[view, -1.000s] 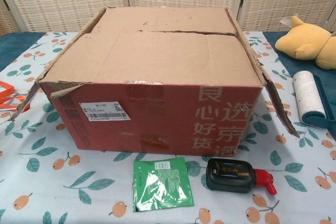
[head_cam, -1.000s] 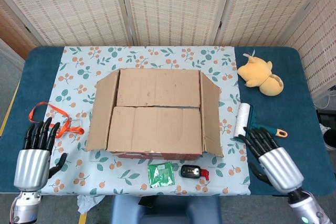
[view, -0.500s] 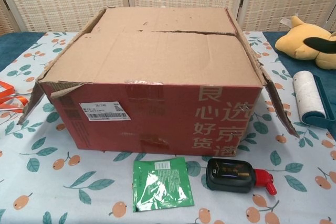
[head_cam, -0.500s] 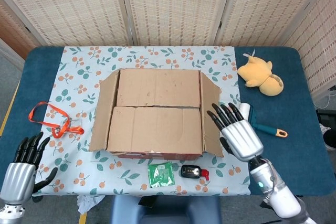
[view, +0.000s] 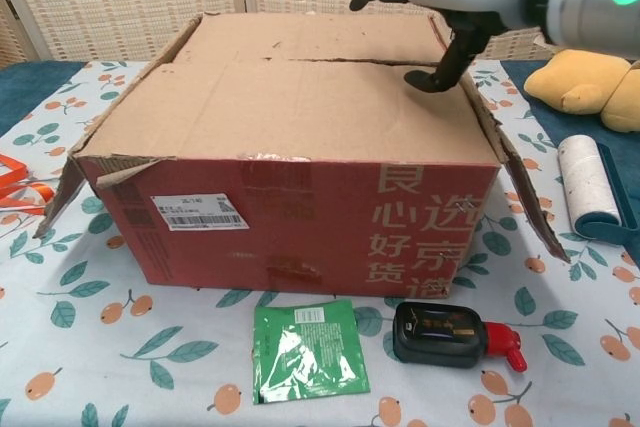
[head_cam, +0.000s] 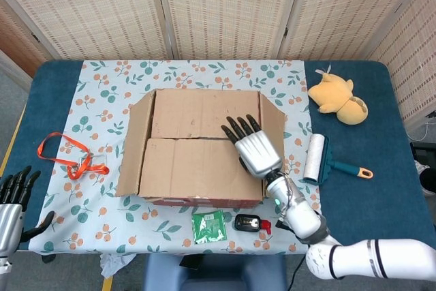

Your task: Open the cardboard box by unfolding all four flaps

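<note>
While the box (head_cam: 201,146) sat mid-table with its two long flaps closed, the right hand (head_cam: 253,148) hovered over its top, fingers apart, holding nothing; the left hand (head_cam: 11,204) waited spread, low by the table's edge.

Each hand (head_cam: 253,148) has a ribbed silver back, black fingers (head_cam: 238,127), white forearm.

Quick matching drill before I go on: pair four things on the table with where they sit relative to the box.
Things:
1. plush toy
2. orange ribbon
3. green packet
4. right hand

Places:
a. in front of the box
b. over the box top
c. far right, on the blue cloth
d. left of the box

Pairs: 1-c, 2-d, 3-a, 4-b
</note>
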